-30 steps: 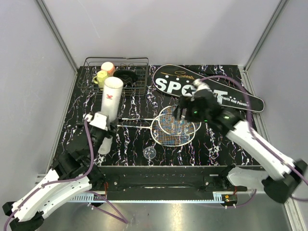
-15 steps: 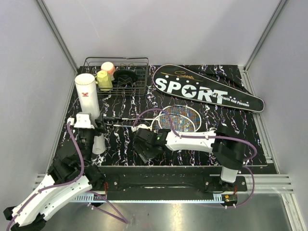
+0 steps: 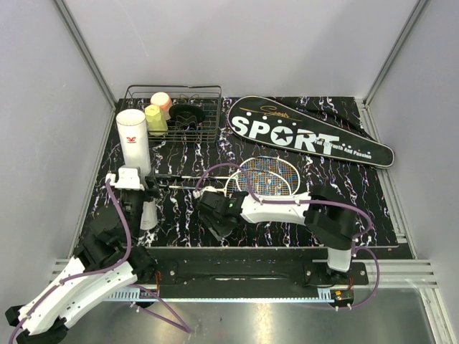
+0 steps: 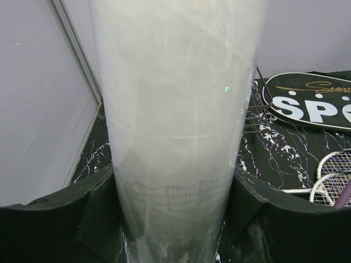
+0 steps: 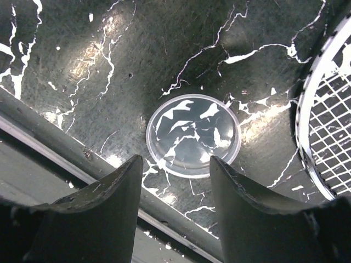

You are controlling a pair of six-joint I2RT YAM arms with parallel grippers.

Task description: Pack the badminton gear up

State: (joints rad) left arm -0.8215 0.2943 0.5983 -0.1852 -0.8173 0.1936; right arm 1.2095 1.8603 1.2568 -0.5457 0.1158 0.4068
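1. Right gripper [image 3: 219, 223] has swung off the rackets [image 3: 267, 179] to the table's front edge. It hovers over the clear lid [image 5: 193, 134], jaws apart and narrowing, nothing gripped.
2. Left gripper [image 3: 136, 185] clamps the white tube [image 3: 134, 140], now stood upright beside the basket [image 3: 193, 107].
3. Likely next: capping the tube. Rackets lie outside the bag [image 3: 308, 132].

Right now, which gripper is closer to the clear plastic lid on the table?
Right. The right gripper hangs just above the clear lid, jaws apart. The left gripper is well off to its left, clamped on the white tube.
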